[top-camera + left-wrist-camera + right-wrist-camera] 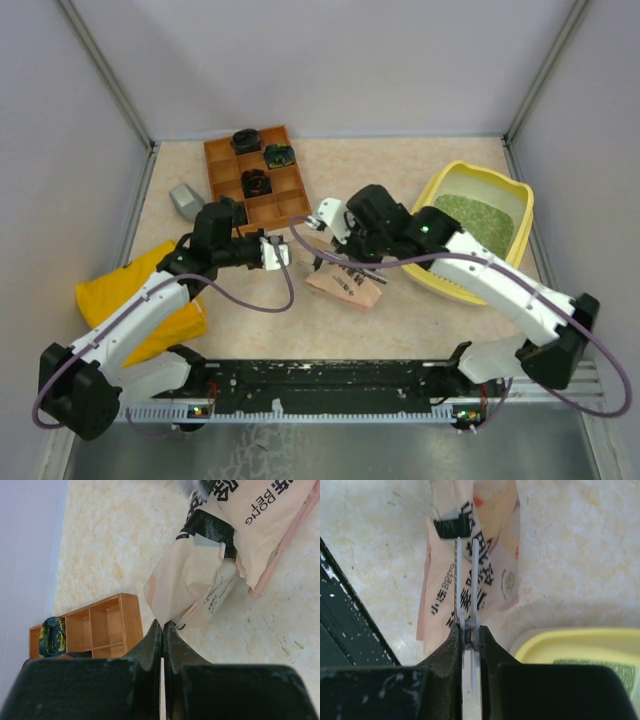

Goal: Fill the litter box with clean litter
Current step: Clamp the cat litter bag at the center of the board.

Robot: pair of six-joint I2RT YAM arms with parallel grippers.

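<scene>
The yellow litter box (523, 205) stands at the right, and green clean litter (476, 222) covers its floor. In the right wrist view its rim (580, 640) shows at the lower right. A pink printed pouch (345, 288) lies between the arms, left of the box. My left gripper (163, 625) is shut, its tips pinching a corner of the pouch (195, 580). My right gripper (468, 630) is shut on a thin grey two-armed clip (466, 580). The clip reaches out over the pouch (445, 600) to a black piece (452, 527).
A brown wooden compartment tray (258, 180) holding dark items sits at the back left, with a grey scoop (185, 200) beside it. A yellow cloth bag (140, 300) lies under the left arm. Walls close in three sides; a black rail (330, 375) runs along the near edge.
</scene>
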